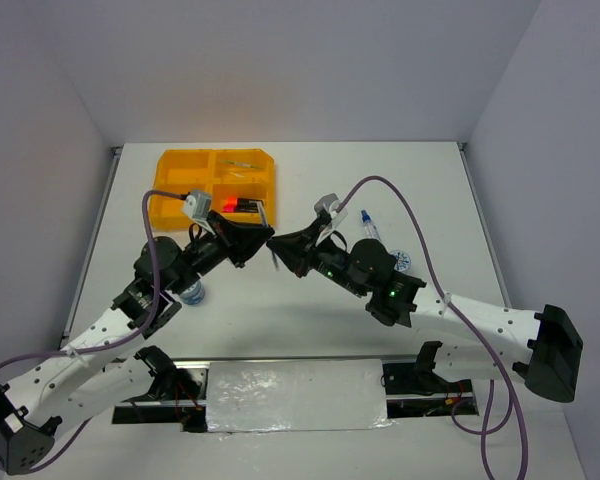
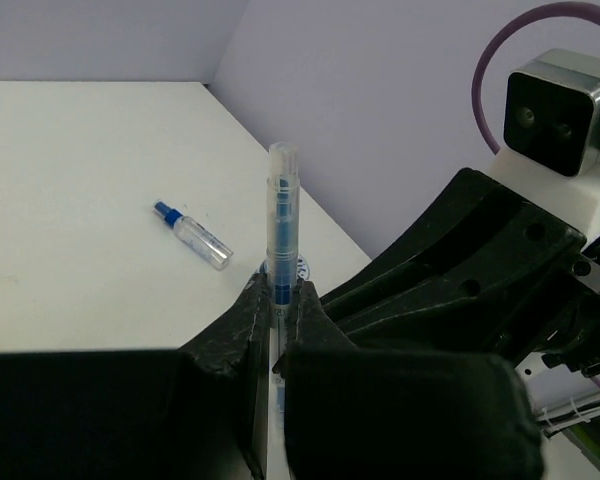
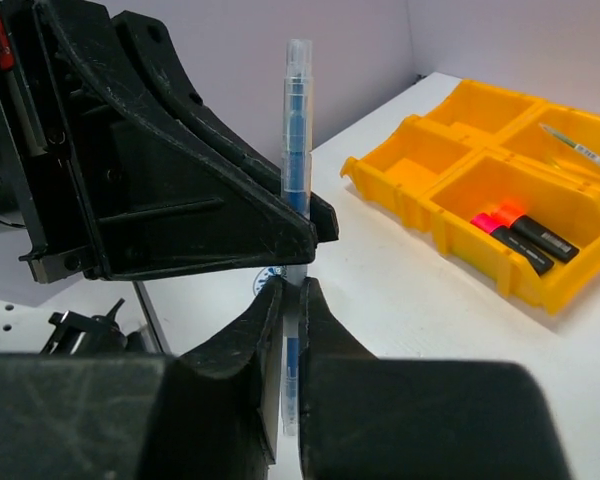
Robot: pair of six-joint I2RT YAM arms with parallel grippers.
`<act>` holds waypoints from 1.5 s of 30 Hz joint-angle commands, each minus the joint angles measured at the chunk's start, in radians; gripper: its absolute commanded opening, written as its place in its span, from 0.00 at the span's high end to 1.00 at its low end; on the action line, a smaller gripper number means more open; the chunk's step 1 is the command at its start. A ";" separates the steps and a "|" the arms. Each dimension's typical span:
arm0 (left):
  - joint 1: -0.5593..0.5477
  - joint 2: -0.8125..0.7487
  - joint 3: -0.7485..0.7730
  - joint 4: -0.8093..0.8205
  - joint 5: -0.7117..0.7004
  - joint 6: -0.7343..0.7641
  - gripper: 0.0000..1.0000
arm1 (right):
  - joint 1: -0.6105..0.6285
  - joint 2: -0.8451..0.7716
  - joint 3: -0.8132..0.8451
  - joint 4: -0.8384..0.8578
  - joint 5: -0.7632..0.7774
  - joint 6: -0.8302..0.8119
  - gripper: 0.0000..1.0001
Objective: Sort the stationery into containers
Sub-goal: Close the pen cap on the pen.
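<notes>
Both left fingers (image 2: 236, 332) and right fingers (image 3: 248, 342) pinch one clear pen (image 2: 281, 215).

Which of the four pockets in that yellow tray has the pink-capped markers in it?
The near-right pocket in the overhead view: only it holds short black markers. The pocket behind holds a thin pen; the two left pockets look empty.
</notes>
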 commanded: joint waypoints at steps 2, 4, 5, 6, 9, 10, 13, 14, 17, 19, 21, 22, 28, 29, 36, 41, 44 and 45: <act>-0.005 -0.021 0.040 0.060 0.127 0.140 1.00 | -0.011 -0.018 0.020 0.072 -0.080 -0.016 0.67; -0.003 -0.036 0.028 0.100 0.208 0.192 1.00 | -0.025 -0.023 0.012 0.071 -0.124 -0.001 0.56; -0.005 -0.040 0.023 0.115 0.233 0.203 1.00 | -0.042 -0.023 0.006 0.075 -0.141 0.017 0.54; -0.003 -0.044 0.020 0.128 0.253 0.209 1.00 | -0.048 -0.023 0.006 0.074 -0.167 0.022 0.54; -0.005 -0.036 0.003 0.186 0.333 0.201 1.00 | -0.058 -0.020 0.021 0.068 -0.202 0.028 0.66; -0.005 -0.031 -0.001 0.198 0.341 0.197 1.00 | -0.059 -0.018 0.032 0.063 -0.209 0.027 0.73; -0.003 -0.030 -0.017 0.226 0.349 0.185 1.00 | -0.061 -0.020 0.044 0.060 -0.226 0.031 0.97; -0.003 -0.031 -0.018 0.232 0.349 0.183 1.00 | -0.064 -0.020 0.046 0.057 -0.227 0.036 1.00; -0.003 -0.037 -0.003 0.198 0.315 0.206 0.55 | -0.065 -0.029 0.039 0.059 -0.239 0.042 1.00; -0.003 -0.045 0.016 0.168 0.295 0.224 0.40 | -0.068 -0.034 0.033 0.051 -0.221 0.033 1.00; -0.005 -0.048 0.060 0.113 0.231 0.240 0.32 | -0.068 -0.034 0.032 0.030 -0.207 0.019 1.00; -0.003 -0.054 0.080 0.093 0.199 0.243 0.26 | -0.068 -0.031 0.032 0.025 -0.206 0.013 1.00; -0.003 -0.042 0.190 -0.010 0.068 0.221 0.35 | -0.068 -0.018 0.039 0.003 -0.222 0.005 1.00; -0.005 -0.033 0.212 -0.026 0.060 0.206 0.35 | -0.068 -0.015 0.042 -0.004 -0.224 0.002 1.00; -0.005 0.035 0.270 -0.121 0.034 0.177 0.39 | -0.068 -0.009 0.059 -0.014 -0.229 -0.001 1.00; -0.005 0.074 0.307 -0.174 0.034 0.166 0.49 | -0.068 0.002 0.073 -0.024 -0.229 -0.004 1.00; -0.003 0.094 0.312 -0.190 0.034 0.169 0.55 | -0.068 0.006 0.081 -0.027 -0.230 -0.004 1.00; -0.005 0.096 0.309 -0.190 0.040 0.166 0.59 | -0.068 0.008 0.082 -0.030 -0.230 -0.007 1.00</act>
